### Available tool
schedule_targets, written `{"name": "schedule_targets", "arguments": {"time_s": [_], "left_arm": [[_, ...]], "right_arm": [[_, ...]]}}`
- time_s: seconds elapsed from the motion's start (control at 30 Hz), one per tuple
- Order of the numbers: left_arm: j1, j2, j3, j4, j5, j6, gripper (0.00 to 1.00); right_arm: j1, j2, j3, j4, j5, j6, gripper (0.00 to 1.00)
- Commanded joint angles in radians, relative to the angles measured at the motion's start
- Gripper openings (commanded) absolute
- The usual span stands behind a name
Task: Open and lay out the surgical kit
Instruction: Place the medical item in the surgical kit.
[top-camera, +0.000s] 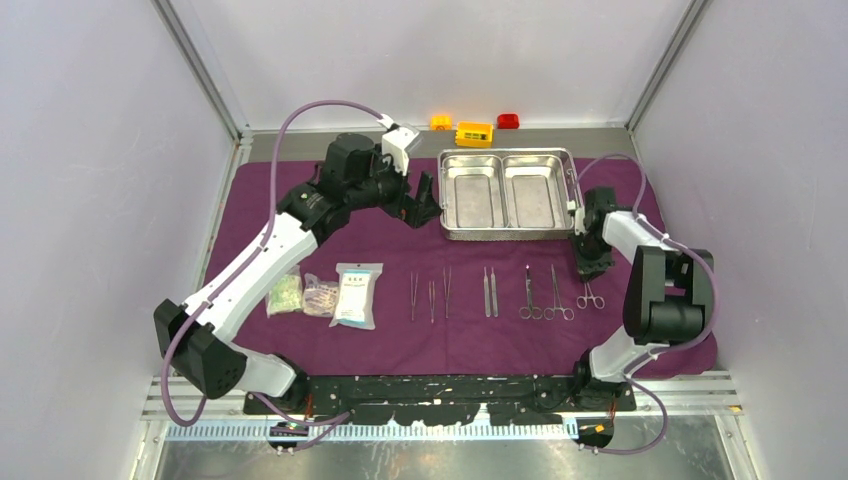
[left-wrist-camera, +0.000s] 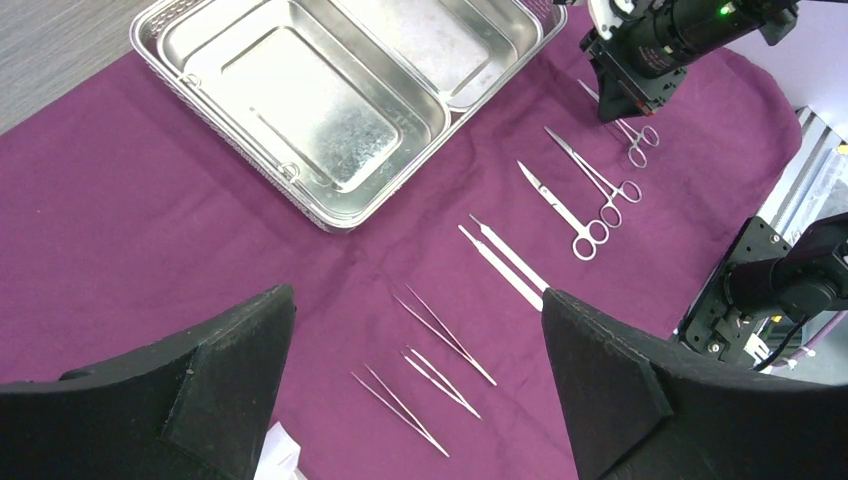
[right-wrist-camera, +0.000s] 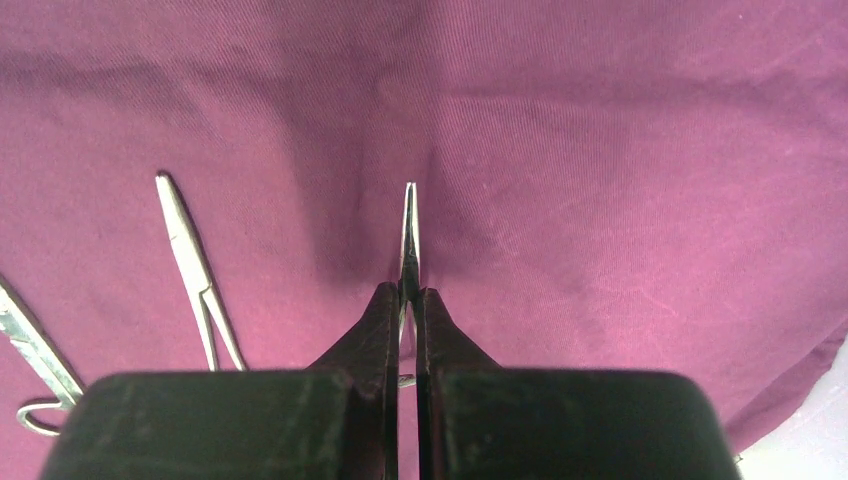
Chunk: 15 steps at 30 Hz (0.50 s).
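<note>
The dark-purple cloth (top-camera: 400, 245) lies spread flat, with the empty two-compartment steel tray (top-camera: 505, 190) (left-wrist-camera: 330, 90) at its far side. Three thin tweezers (top-camera: 430, 295) (left-wrist-camera: 445, 335), two scalpel handles (top-camera: 490, 292) (left-wrist-camera: 505, 262) and two long scissors or clamps (top-camera: 545, 297) (left-wrist-camera: 585, 195) lie in a row. My left gripper (top-camera: 425, 205) (left-wrist-camera: 415, 295) hangs open above the cloth, left of the tray, holding nothing. My right gripper (top-camera: 590, 265) (right-wrist-camera: 410, 295) is low on the cloth at the row's right end, shut on a small clamp (right-wrist-camera: 409, 225) (top-camera: 590, 297).
Three clear packets (top-camera: 357, 295) lie at the left of the cloth, a corner of one (left-wrist-camera: 280, 450) under my left gripper. Yellow (top-camera: 474, 133), orange (top-camera: 441, 122) and red (top-camera: 508, 121) small plastic bins sit behind the tray. Walls close in on both sides.
</note>
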<state>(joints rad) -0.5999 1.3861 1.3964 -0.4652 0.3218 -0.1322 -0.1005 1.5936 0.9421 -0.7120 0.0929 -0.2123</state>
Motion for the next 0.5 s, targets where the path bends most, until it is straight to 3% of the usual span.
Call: {"name": "schedule_targets", "arguments": {"time_s": [0.0,0.47], "left_arm": [[0.005,-0.004,0.048,0.007,0.008,-0.019,0.96],[0.006,-0.033,0.027,0.014,0.017,-0.026,0.97]], "right_arm": [[0.01,0.023,-0.002,0.063,0.033,0.008,0.01],[0.022,-0.025,-0.031,0.011,0.033,0.012,0.0]]}}
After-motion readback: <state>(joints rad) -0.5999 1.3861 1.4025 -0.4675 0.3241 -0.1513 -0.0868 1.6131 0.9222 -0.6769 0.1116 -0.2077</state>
